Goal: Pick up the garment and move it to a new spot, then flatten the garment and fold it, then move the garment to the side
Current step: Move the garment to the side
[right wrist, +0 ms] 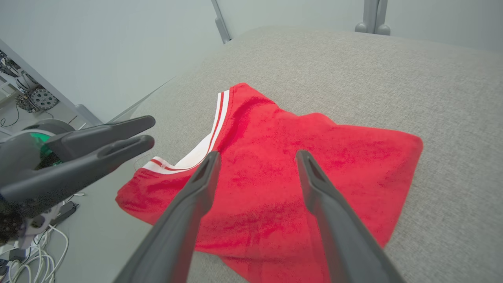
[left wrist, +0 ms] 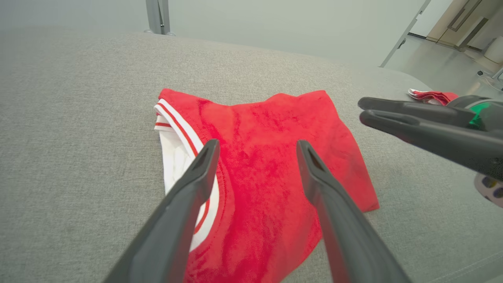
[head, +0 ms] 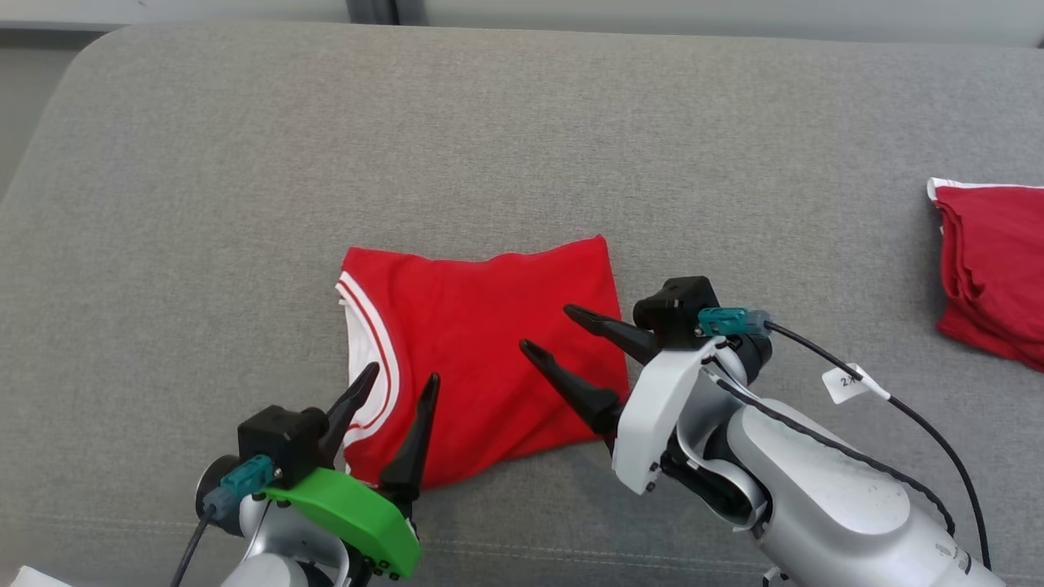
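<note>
Spread wide and empty, the green-cuffed left hand [head: 405,372] and white-cased right hand [head: 545,326] hang over the folded red garment [head: 489,326] with white-striped trim, on the grey fabric-covered table [head: 245,163]. Folding looks done, so shifting it aside seems next, needing a pinch through every layer. Head view takes in a second red pile [head: 987,261] well apart at right; the right wrist view instead catches white cables [right wrist: 43,251] down beside the table.

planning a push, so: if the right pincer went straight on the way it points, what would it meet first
Probably the folded red garment, lying just ahead of the open right pincer.
</note>
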